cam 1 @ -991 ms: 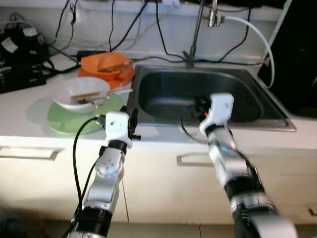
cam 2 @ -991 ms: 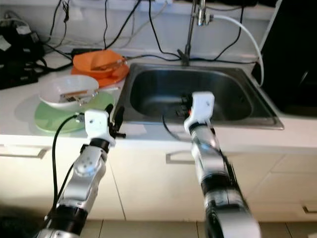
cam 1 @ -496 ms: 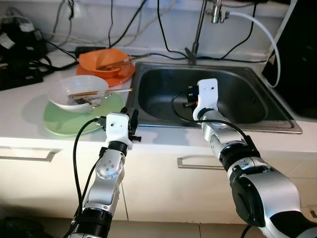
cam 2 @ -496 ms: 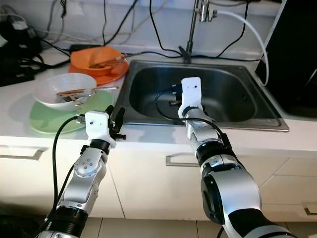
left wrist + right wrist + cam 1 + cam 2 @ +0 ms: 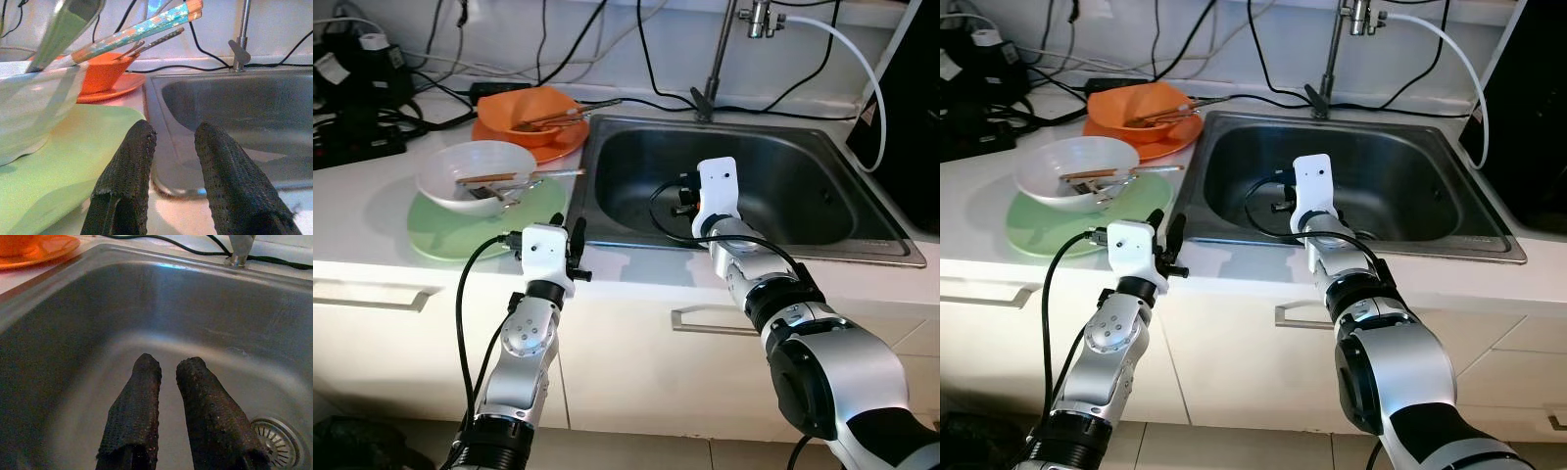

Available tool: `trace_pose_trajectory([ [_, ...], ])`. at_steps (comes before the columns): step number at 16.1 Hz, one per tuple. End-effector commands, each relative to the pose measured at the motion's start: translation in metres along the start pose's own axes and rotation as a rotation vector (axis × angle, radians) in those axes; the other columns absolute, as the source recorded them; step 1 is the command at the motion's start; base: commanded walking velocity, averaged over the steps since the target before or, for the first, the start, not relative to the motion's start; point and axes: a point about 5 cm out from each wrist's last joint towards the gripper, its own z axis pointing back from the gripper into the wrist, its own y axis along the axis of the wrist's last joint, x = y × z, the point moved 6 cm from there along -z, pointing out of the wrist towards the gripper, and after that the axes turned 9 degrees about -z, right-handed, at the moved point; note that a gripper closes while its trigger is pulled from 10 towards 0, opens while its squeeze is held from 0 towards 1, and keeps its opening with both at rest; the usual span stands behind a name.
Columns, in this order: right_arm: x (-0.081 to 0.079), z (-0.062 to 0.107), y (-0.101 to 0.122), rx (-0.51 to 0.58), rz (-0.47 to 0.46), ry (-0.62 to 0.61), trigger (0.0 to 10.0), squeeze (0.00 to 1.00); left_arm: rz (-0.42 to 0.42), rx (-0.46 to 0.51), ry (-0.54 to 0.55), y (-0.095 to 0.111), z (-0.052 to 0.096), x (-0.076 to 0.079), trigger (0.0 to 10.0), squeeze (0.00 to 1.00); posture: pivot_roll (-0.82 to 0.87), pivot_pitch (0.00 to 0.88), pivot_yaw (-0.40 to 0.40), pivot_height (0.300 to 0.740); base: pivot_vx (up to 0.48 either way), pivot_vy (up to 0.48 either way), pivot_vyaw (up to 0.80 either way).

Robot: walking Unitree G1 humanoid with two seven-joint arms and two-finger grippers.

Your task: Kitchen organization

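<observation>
While the white bowl (image 5: 475,177) left of the sink (image 5: 744,186) holds chopsticks (image 5: 514,177) on a green plate (image 5: 440,230), an orange bowl (image 5: 524,110) sits behind. Both empty claws, left (image 5: 171,139) at the surface (image 5: 372,211) edge, right (image 5: 168,369) now reaching into the sink, stay slightly parted.

A white bowl (image 5: 475,177) sat upright on a green plate (image 5: 484,223) on the table, left of the sink (image 5: 744,186). Chopsticks (image 5: 519,177) and a spoon lay across the bowl, tips reaching toward the sink. Behind it an orange bowl (image 5: 524,105) rested on an orange plate (image 5: 553,140), also holding utensils. The steel sink's basin was bare.
</observation>
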Motion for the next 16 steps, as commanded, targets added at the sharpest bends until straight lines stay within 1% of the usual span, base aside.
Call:
trace_pose_trajectory([
  [1,0.002,-0.001,0.005,-0.008,0.003,-0.006,10.0,0.00,-0.005,0.003,-0.008,0.003,0.001,0.002,10.0,0.00,0.16,0.014,-0.060,0.740,0.000,0.000,0.00],
  [3,0.002,-0.001,0.005,-0.007,0.011,-0.006,10.0,0.00,-0.005,0.002,-0.008,0.003,0.001,0.002,10.0,0.00,0.17,0.013,-0.064,0.740,0.000,0.000,0.00],
  [4,0.002,-0.001,0.010,0.014,0.001,-0.006,10.0,0.00,-0.005,0.002,-0.008,0.003,0.001,0.003,10.0,0.00,0.17,0.014,-0.064,0.740,0.000,0.000,0.00],
  [5,0.002,-0.002,0.026,0.088,-0.016,-0.002,10.0,0.00,-0.005,0.004,-0.008,0.004,0.001,0.003,10.0,0.00,0.17,0.013,-0.063,0.740,0.000,0.000,0.00],
  [7,0.007,0.001,0.040,0.175,-0.030,-0.022,10.0,0.00,-0.003,0.002,-0.012,0.003,0.002,0.004,10.0,0.00,0.16,0.013,-0.059,0.740,0.000,0.000,0.00],
  [8,0.008,0.003,0.042,0.221,-0.047,-0.019,10.0,0.00,-0.001,-0.001,-0.017,0.002,0.003,0.006,10.0,0.00,0.16,0.013,-0.058,0.740,0.000,0.000,0.00],
  [10,0.011,0.014,0.040,0.339,-0.040,-0.007,10.0,0.00,-0.002,-0.009,-0.034,0.000,0.005,0.011,10.0,0.00,0.15,0.017,-0.043,0.740,0.000,0.000,0.00],
  [12,0.010,0.026,0.033,0.416,-0.054,0.007,10.0,0.00,-0.010,-0.009,-0.048,-0.001,0.006,0.014,10.0,0.00,0.14,0.023,-0.034,0.740,0.000,0.000,0.00],
  [13,0.009,0.033,0.029,0.458,-0.074,0.006,10.0,0.00,-0.014,-0.007,-0.052,0.000,0.006,0.014,10.0,0.00,0.13,0.027,-0.029,0.740,0.000,0.000,0.00],
  [14,0.009,0.037,0.027,0.477,-0.090,0.004,10.0,0.00,-0.015,-0.006,-0.050,0.000,0.006,0.015,10.0,0.00,0.13,0.027,-0.029,0.740,0.000,0.000,0.00],
  [16,0.006,0.055,0.021,0.540,-0.128,-0.006,10.0,0.00,-0.019,0.007,-0.045,0.003,0.007,0.014,10.0,0.00,0.12,0.028,-0.024,0.740,0.000,0.000,0.00],
])
